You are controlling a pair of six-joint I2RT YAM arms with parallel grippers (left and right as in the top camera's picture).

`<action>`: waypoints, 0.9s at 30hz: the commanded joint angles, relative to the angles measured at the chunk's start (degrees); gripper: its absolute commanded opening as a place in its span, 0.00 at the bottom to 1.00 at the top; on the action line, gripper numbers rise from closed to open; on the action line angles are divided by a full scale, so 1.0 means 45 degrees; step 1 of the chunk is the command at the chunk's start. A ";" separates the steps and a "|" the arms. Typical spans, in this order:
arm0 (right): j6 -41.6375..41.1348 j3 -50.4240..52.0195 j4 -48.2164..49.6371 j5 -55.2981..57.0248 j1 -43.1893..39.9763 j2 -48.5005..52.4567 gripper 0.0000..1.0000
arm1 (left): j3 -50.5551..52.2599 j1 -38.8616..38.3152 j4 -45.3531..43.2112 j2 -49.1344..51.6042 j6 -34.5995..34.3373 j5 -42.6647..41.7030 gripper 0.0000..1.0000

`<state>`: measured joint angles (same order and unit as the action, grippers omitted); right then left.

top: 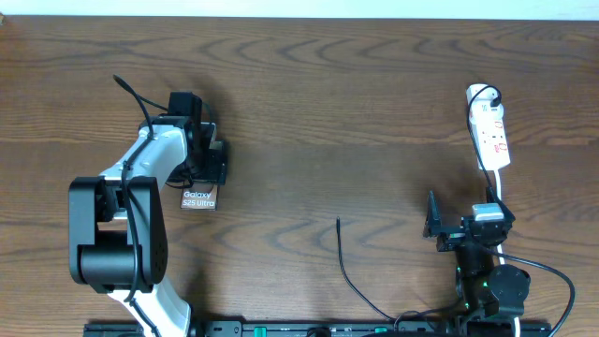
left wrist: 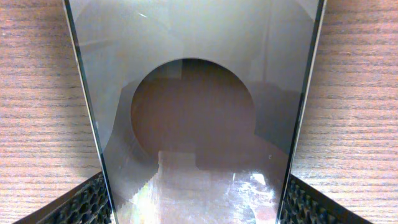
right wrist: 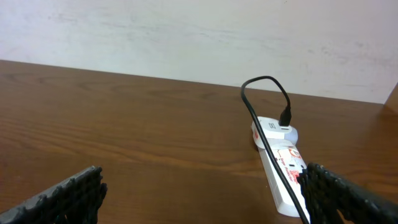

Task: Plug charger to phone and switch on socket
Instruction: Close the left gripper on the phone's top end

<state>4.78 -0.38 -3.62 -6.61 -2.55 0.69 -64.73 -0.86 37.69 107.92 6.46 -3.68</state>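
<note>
As I read it, no part of the task is finished. The flat dark glossy phone with white "Galaxy S25 Ultra" lettering (top: pixel 198 198) lies on the brown wooden tabletop (top: pixel 309 103) at the left, under the white-and-black left arm (top: pixel 140 187). The left jaws straddle it, set wide. In the left wrist view the slab fills the gap, and the ribbed black pads (left wrist: pixel 87 204) sit at its long edges. I cannot tell whether they press on it or merely flank it.

The long thin black charger cable (top: pixel 340 245) lies mid-tabletop toward the front. Its free tip is well apart from the phone, so plugging in is not yet done. The cable's other end appears to be seated in the far end of the narrow white power strip (top: pixel 490 136) at the right. I judge that the switch is left to do as well, though the red marks (right wrist: pixel 289 155) are too small to read as on or off. The right jaws stand fully open and empty, near the strip's front end.

For room, bare wood lies between the phone and the cable tip, and again between the tip and the black right arm (top: pixel 487 271). The strip has open wood to its left and behind it. The cable runs down toward the black front rail (top: pixel 281 329), which I judge may limit slack when the tip is carried left.
</note>
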 commanded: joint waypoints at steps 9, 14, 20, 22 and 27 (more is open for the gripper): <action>-0.0146 0.0015 -0.0058 0.0049 0.0087 -0.0068 0.99 | 0.0170 0.0029 0.0029 0.0665 0.0170 -0.0073 0.76; -0.0146 0.0015 -0.0053 0.0049 0.0087 -0.0068 0.99 | 0.0170 0.0029 0.0024 0.0665 0.0175 -0.0073 0.73; -0.0146 0.0015 -0.0053 0.0049 0.0087 -0.0068 0.99 | 0.0170 0.0029 0.0024 0.0665 0.0170 -0.0073 0.73; -0.0146 0.0015 -0.0058 0.0049 0.0087 -0.0068 0.99 | 0.0170 0.0029 0.0024 0.0665 0.0170 -0.0073 0.73; -0.0146 0.0015 -0.0058 0.0049 0.0087 -0.0068 0.99 | 0.0170 0.0029 0.0024 0.0665 0.0170 -0.0073 0.68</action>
<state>4.80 -0.38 -3.62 -6.61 -2.55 0.69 -64.75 -0.86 37.69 107.92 6.50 -3.77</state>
